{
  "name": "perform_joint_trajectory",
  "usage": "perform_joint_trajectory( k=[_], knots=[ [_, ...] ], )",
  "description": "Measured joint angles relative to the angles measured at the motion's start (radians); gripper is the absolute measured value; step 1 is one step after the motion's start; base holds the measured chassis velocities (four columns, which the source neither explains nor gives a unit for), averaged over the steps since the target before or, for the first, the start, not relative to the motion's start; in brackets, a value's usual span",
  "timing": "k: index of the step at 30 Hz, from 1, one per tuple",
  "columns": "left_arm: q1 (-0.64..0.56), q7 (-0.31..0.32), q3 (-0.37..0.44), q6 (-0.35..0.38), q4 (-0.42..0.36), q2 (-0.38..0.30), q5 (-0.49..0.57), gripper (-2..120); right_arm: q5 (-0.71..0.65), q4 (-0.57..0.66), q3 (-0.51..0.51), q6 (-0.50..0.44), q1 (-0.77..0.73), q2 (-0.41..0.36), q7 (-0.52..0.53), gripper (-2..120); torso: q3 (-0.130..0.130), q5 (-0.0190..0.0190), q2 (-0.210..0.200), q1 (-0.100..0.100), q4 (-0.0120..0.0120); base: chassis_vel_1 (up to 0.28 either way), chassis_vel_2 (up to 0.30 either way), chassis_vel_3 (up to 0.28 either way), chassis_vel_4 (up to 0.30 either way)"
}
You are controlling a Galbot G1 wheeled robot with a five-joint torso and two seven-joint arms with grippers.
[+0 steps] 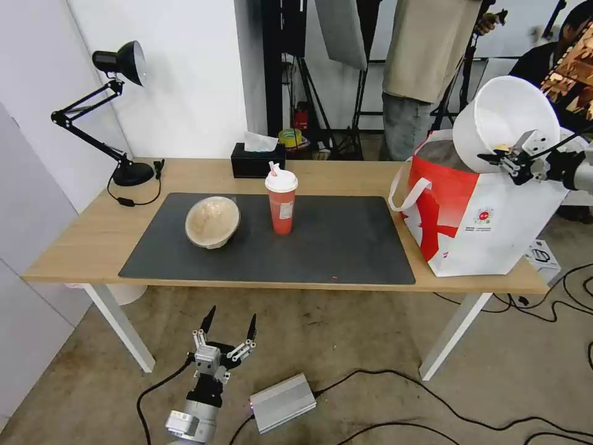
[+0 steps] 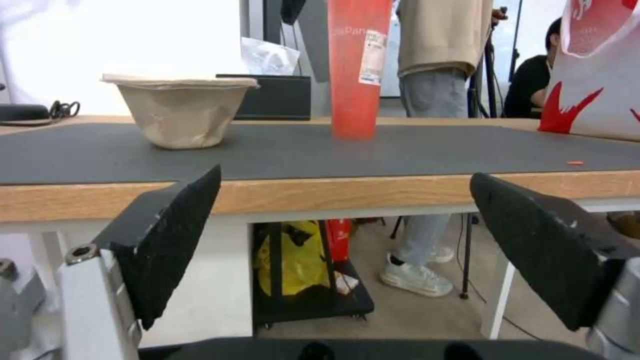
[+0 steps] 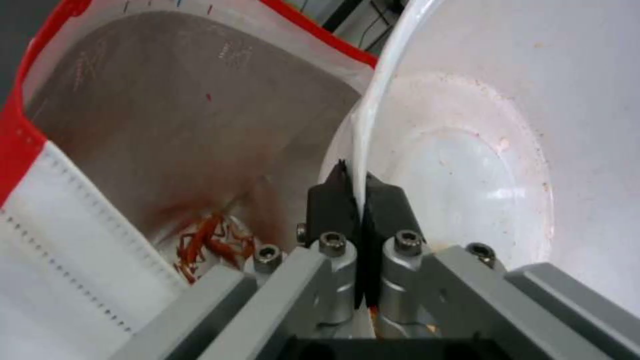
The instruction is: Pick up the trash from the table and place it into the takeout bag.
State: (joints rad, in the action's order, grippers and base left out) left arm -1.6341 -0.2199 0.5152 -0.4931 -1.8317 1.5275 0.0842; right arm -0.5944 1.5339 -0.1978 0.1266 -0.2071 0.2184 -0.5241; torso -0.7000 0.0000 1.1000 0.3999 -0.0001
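Right end effector (image 3: 359, 192) pinches white bowl (image 3: 480, 125) over takeout bag (image 3: 133, 125) — scraps (image 3: 210, 240) inside.

White, red, beige and dark grey on light wood.
The white bowl (image 1: 503, 117) has pinkish stains inside; the takeout bag (image 1: 475, 216) is white and red, orange-red scraps within. Red cup (image 1: 281, 207), white lid; beige bowl (image 1: 212, 222); dark grey mat (image 1: 346, 247); black tissue box (image 1: 256, 162).

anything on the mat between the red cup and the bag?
Nearly bare: in the head view the mat between the cup and the bag holds no items, just a tiny red scrap near its front edge.
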Motion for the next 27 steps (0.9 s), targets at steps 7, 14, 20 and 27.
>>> perform_joint_trajectory(
  k=[7, 14, 20, 27],
  knots=[
    [-0.001, -0.005, -0.003, 0.0, 0.0, 0.006, -0.001, 100, 0.001, 0.003, -0.001, 0.002, -0.001, -0.005, -0.007, 6, 0.0, 0.0, 0.0, 0.0, 0.0001, 0.0, 0.0, 0.0, 0.0],
    [-0.003, -0.007, -0.003, -0.001, -0.002, 0.01, -0.002, 100, 0.001, 0.006, -0.001, 0.002, -0.005, -0.013, -0.008, 29, 0.0, 0.0, 0.0, 0.0, 0.0001, 0.0, 0.0, 0.0, 0.0],
    [-0.003, -0.008, -0.005, -0.001, -0.004, 0.011, -0.002, 100, 0.0, 0.015, 0.002, 0.002, -0.006, -0.021, -0.007, 49, 0.0, 0.0, 0.0, 0.0, 0.0001, 0.0, 0.0, 0.0, 0.0],
    [-0.004, -0.008, -0.01, -0.001, -0.003, 0.009, -0.003, 100, -0.002, 0.018, 0.011, 0.002, -0.009, -0.028, -0.003, 76, 0.0, 0.0, 0.0, 0.0, 0.0001, 0.0, 0.0, 0.0, 0.0]
  ],
)
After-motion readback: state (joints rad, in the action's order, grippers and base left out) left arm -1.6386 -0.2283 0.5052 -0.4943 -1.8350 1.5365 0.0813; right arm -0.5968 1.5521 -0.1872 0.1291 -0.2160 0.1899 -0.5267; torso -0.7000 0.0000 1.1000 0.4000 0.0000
